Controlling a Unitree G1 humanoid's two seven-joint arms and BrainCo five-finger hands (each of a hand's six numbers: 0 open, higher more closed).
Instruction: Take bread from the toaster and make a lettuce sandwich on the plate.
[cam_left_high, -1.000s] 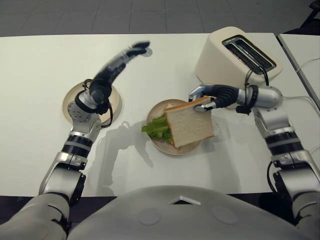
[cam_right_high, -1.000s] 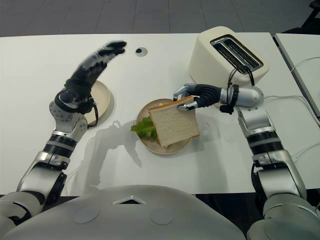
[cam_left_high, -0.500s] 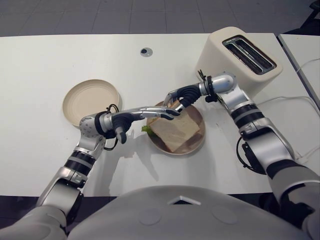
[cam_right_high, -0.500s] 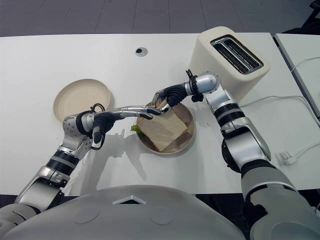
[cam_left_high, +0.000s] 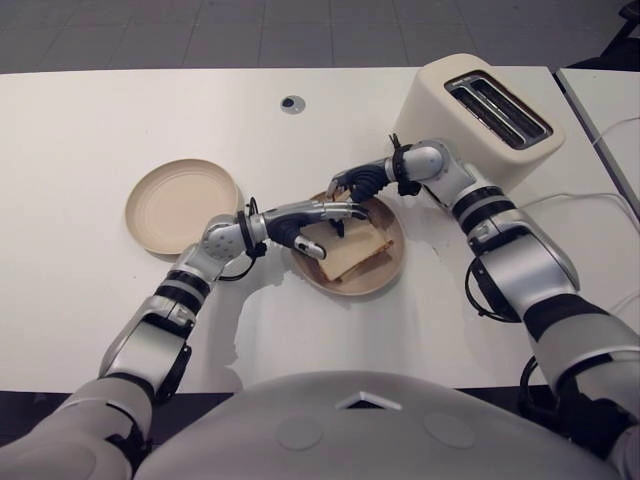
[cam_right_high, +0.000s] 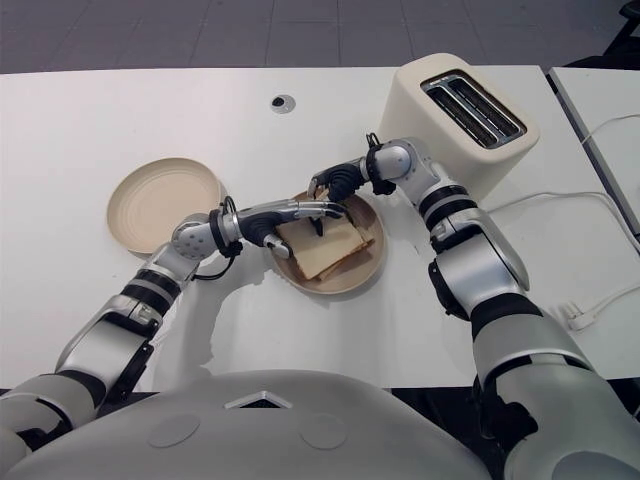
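Left eye view: the top bread slice of the sandwich lies flat on the tan plate near the middle of the white table. The cream toaster stands just behind it to the right, and a paler dish sits to the left. The left hand lies over the slice's far left edge, fingers mostly stretched out and holding nothing. The right hand is at the plate's far rim by the slice's back corner, and I cannot tell whether it grips the slice.
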